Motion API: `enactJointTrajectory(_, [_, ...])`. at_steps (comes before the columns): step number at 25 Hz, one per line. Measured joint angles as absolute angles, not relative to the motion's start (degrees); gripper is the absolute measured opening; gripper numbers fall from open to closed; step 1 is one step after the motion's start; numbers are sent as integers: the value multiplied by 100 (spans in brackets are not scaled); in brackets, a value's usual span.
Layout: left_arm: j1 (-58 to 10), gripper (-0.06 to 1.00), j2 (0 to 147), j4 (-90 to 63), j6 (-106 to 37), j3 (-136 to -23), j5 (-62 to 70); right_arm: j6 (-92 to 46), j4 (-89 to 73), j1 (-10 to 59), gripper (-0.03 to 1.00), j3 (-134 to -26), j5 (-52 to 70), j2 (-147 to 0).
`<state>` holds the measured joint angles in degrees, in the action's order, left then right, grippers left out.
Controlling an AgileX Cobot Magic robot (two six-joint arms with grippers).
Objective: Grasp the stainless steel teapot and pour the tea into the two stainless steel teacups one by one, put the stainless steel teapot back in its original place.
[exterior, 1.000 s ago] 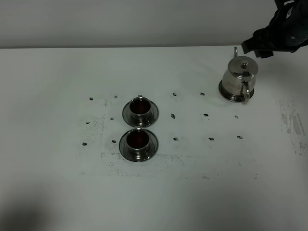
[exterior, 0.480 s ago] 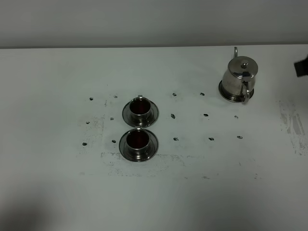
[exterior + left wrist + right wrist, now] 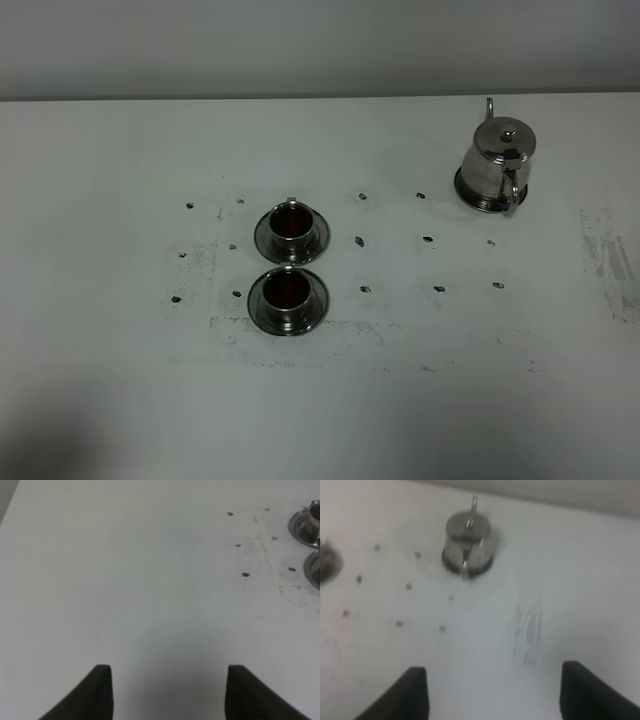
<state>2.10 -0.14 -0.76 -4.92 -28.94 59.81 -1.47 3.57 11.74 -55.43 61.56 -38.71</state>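
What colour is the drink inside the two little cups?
Dark reddish-brown, in both teacups. The exterior high view shows it best.

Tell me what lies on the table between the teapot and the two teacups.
Only bare white table with small dark specks, seen in the exterior high view, between the teapot and the teacups.

White table (image 3: 120, 400) (dark-speckled, scuffed) against a plain grey wall (image 3: 250, 45).

Teapot (image 3: 468, 542) blurred in the right wrist view, coaster mostly hidden beneath it, saucers (image 3: 304, 527) cut off at left wrist view's edge, both pincers' fingertips cropped.
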Motion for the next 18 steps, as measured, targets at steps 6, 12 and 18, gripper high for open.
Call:
enactJointTrajectory(6, [210,49,-14,-76,-492,-2894,5981,-183,281,1174,57,-3991,6181,-2407])
enactJointTrajectory(12, [210,49,-14,-76,-492,-2894,5981,-458,-134,855,57,-3190,6073,-1519])
enactJointTrajectory(18, [210,49,-14,-76,-492,-2894,5981,-557,-169,760,57,-2843,6096,-914])
